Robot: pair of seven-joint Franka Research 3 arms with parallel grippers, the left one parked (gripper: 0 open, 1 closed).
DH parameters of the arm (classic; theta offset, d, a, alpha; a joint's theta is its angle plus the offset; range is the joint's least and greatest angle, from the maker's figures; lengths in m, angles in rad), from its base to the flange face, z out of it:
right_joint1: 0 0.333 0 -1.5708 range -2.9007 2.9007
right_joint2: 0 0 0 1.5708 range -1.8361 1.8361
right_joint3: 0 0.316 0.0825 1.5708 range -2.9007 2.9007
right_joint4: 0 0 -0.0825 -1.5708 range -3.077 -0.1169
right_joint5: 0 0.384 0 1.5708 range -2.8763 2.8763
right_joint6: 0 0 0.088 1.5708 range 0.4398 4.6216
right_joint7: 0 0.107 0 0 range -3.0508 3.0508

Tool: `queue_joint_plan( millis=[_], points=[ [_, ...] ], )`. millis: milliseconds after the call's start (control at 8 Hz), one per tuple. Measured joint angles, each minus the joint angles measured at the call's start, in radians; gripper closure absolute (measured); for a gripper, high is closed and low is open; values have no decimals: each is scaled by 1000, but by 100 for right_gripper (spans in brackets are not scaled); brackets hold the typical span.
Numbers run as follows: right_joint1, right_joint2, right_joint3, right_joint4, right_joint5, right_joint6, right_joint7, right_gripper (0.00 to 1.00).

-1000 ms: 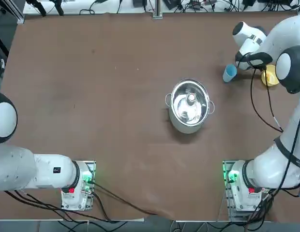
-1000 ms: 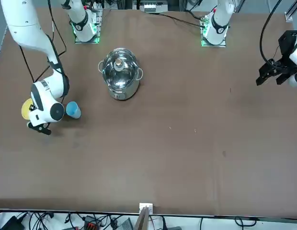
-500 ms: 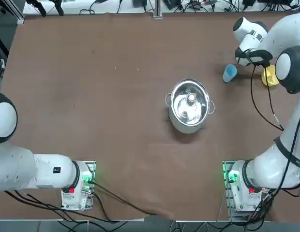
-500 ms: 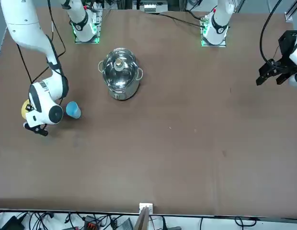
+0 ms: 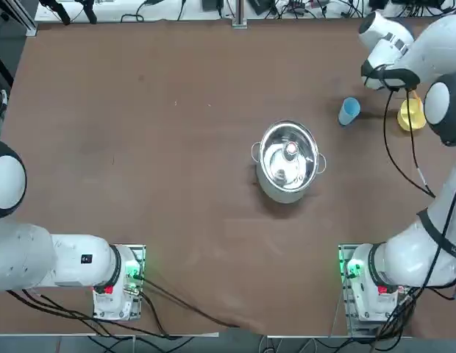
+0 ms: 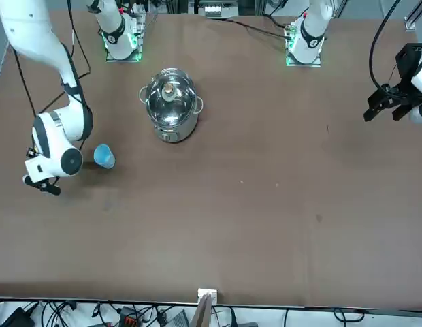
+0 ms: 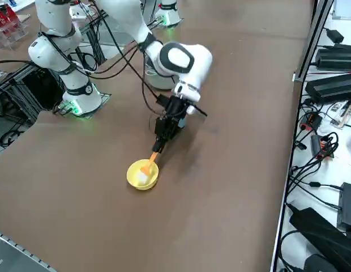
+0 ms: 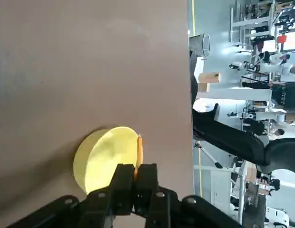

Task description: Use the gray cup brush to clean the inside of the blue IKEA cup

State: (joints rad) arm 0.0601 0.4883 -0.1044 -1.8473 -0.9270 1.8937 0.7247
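Observation:
My right gripper [image 7: 158, 146] hangs slanted just above the yellow bowl [image 7: 142, 174], shut on the orange handle of the gray cup brush [image 7: 150, 161]. The brush's lower end reaches down into the bowl. The wrist view shows the same grip: the gripper [image 8: 134, 172] pinches the orange brush [image 8: 138, 151] over the bowl's [image 8: 104, 159] rim. The blue IKEA cup [image 5: 348, 111] stands upright on the table a short way from the bowl [image 5: 412, 115], toward the table's middle. It also appears beside my wrist in the front view [image 6: 103, 156], untouched.
A steel pot [image 5: 288, 159] with its lid on stands near the table's centre, well away from the cup. The bowl sits close to the table's right edge. Cables and equipment lie on a white surface past the far edge.
My right wrist has lifted, uncovering more of the bowl from above. The gripper stays shut on the brush. Cup and pot have not moved.

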Motion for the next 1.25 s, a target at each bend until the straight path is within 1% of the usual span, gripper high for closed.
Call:
queue_joint_plan(
  millis=[250, 375, 500, 625, 875, 1000, 1250],
  points=[
    [1, -71, 9, 39, 150, -41, -118, 96],
    [1, -101, 22, 68, 225, -69, -163, 96],
    [1, -129, 43, 106, 320, -106, -204, 96],
    [5, -153, 57, 153, 428, -146, -232, 96],
    [10, -182, 66, 263, 631, -236, -264, 96],
    [22, -192, 69, 292, 692, -257, -267, 96],
    [61, -196, 73, 292, 776, -247, -267, 96]
  ],
)
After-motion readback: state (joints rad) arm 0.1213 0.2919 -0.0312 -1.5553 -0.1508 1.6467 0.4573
